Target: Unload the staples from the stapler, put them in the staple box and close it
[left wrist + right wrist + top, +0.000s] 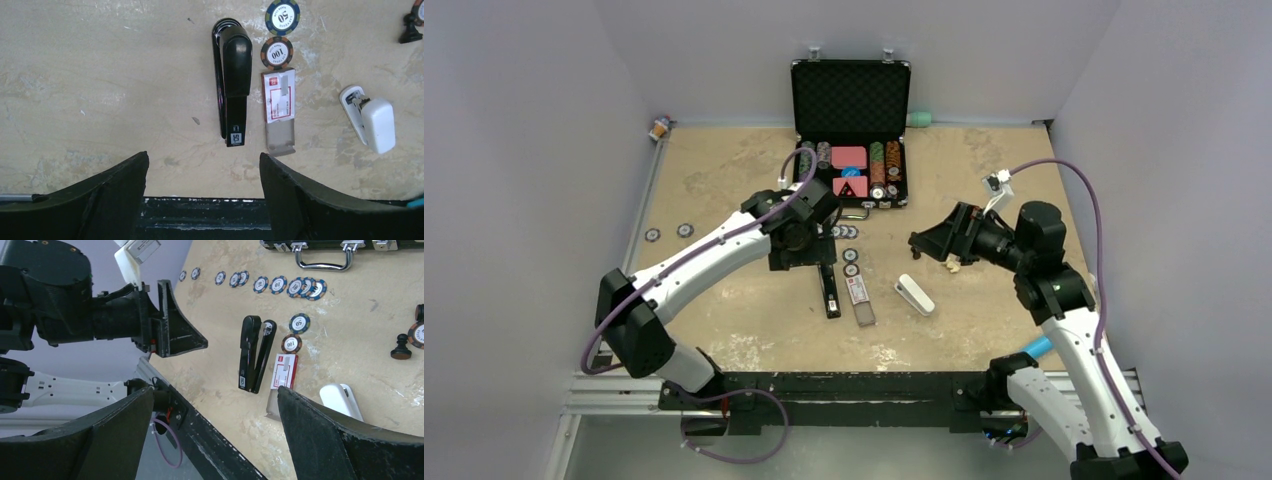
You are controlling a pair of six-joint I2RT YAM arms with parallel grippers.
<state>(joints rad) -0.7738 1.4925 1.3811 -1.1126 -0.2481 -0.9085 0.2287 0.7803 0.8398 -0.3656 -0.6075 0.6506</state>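
On the worn tan table [724, 320], I see the stapler [235, 80] standing upright just beside the clear box [279, 107]. The left gripper [204, 160] and right gripper [215, 395] both stand spread and empty. Only the right wrist view shows the stapler's halves slightly parted.

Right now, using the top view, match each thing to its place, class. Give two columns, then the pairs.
Column one:
1. slim black hinged stapler
2. clear little plastic box with red-white label
3. white oblong plastic block
4. black hard-shell chip case

Column two:
A. open, lid up, at the back
B. middle of the row of three
C. right end of that row
D. left end of that row

Pairs: 1-D, 2-B, 3-C, 4-A
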